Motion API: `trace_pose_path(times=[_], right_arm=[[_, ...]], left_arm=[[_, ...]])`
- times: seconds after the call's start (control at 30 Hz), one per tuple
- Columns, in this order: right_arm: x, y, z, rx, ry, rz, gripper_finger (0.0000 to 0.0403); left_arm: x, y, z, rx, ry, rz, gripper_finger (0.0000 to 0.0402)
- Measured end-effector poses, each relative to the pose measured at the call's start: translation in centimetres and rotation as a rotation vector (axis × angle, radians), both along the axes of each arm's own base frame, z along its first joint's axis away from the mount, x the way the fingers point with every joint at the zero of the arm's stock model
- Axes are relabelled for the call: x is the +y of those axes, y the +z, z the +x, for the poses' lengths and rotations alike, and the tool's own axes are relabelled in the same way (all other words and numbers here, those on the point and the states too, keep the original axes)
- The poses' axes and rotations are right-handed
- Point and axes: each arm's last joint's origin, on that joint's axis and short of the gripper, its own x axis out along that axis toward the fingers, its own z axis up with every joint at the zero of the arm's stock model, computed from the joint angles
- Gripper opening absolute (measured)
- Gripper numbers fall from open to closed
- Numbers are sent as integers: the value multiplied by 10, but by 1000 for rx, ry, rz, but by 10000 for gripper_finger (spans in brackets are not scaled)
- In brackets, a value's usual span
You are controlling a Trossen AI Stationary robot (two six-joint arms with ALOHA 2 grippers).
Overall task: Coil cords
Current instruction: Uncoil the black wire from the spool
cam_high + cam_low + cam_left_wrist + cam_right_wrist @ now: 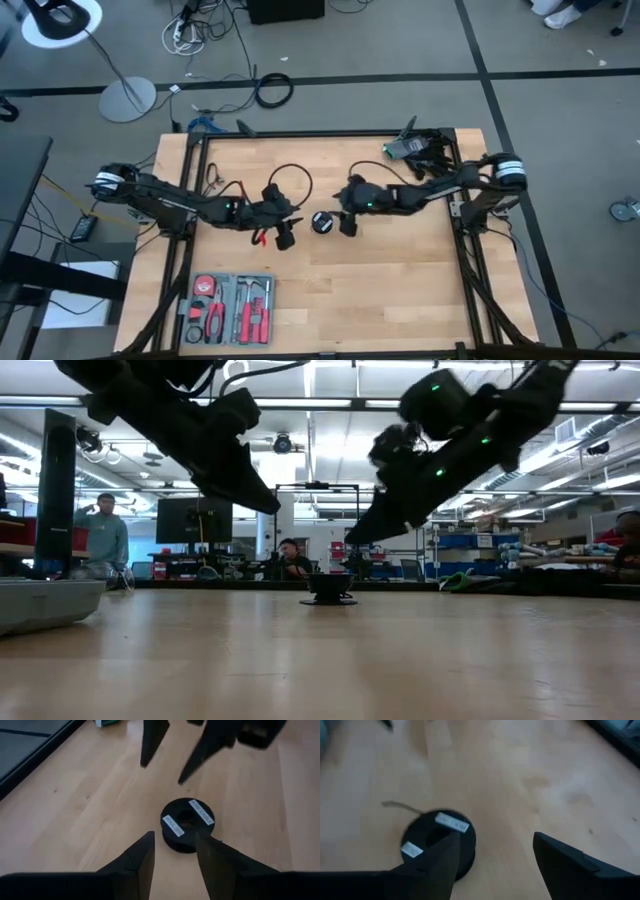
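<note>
Nearest the lower edge of the high view, at lower left, a tool tray (226, 308) of red-handled tools lies on the table (400, 290), well apart from the work; the rest of the near boards are bare wood.

At the centre of that frame sits the small round black puck (321, 222), flat on the wood and held by nothing; the low view shows it standing alone at mid-frame with both arms raised above it. The left gripper (283, 236) hangs just to the picture-left of the puck, its fingers (140, 865) parted with a clear gap, empty; the right gripper (347, 221) hangs just to the picture-right, jaws spread wide and likewise empty. Both wrist views look down past open fingers onto the puck, which bears two pale labels on its top.

Farther up the frame, behind the left gripper, a thin black cord (290, 175) rises in a loose open loop toward the upper centre of the table; it is the arm's own cable. At upper right, near the table's far corner, lies a dark bundle of gear (420, 147).

As a judgement: the puck looks set down and released, yet picking it up seems the work left.
</note>
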Motion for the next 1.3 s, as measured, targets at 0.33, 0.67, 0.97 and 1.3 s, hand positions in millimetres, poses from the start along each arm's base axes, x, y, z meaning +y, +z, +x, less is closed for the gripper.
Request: trace_pose_path(times=[0.33,0.67,0.97,1.3], right_arm=[[-3,-2,41,258,48,15,241],[-6,-18,53,290,21,119,219],[-35,3,35,339,-116,45,182],[-63,-5,18,410,-119,139,164]], left_arm=[[3,-2,-1,20,11,-2,147],[9,-2,-1,20,25,-14,147],[24,-17,12,17,5,-73,147],[49,-25,55,69,-20,-94,147]])
